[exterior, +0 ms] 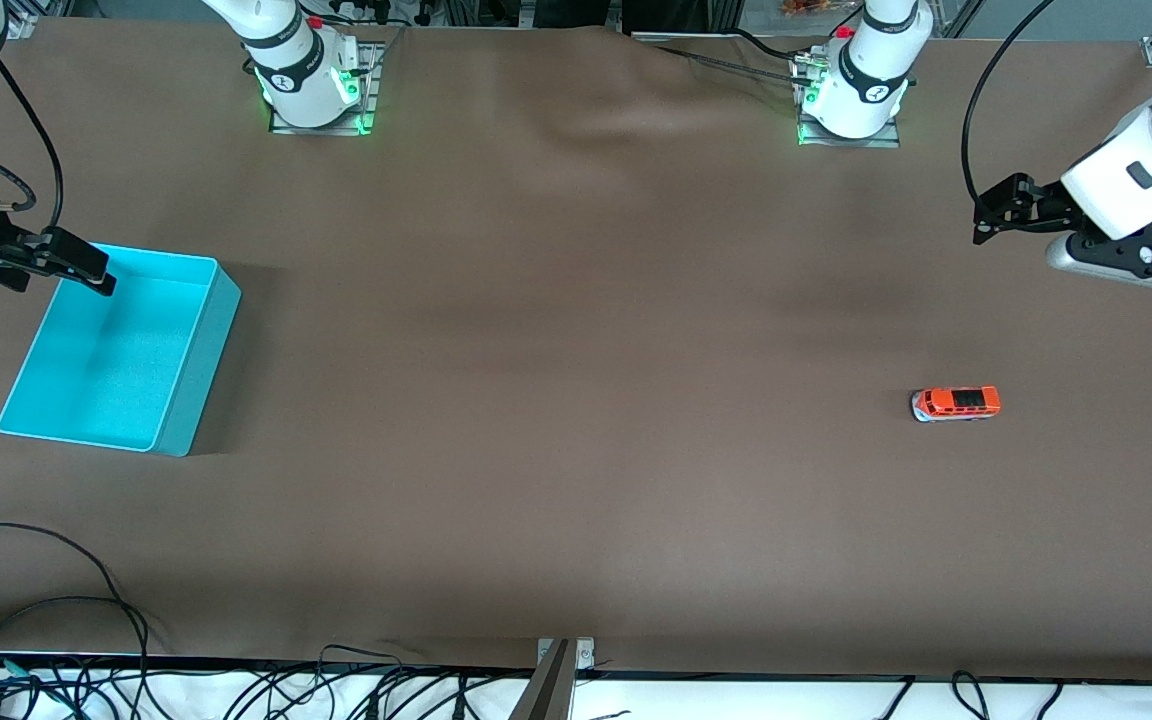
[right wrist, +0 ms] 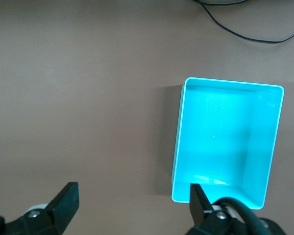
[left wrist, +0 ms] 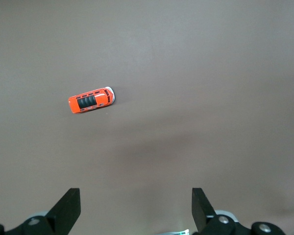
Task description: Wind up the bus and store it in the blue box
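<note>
Big table (exterior: 576, 300) covered in a matte brown sheet, kinda wrinkled near the edge where the arm bases sit. Lighting's soft and even, with a few faint darker patches across the middle. Bunch of black cables (exterior: 86, 640) loop over the corner nearest the camera and along a white strip (exterior: 736, 700) under that edge

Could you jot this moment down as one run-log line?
bus: on table, untouched | blue box: empty | left claw: open, above table | right claw: open, over box edge
</note>
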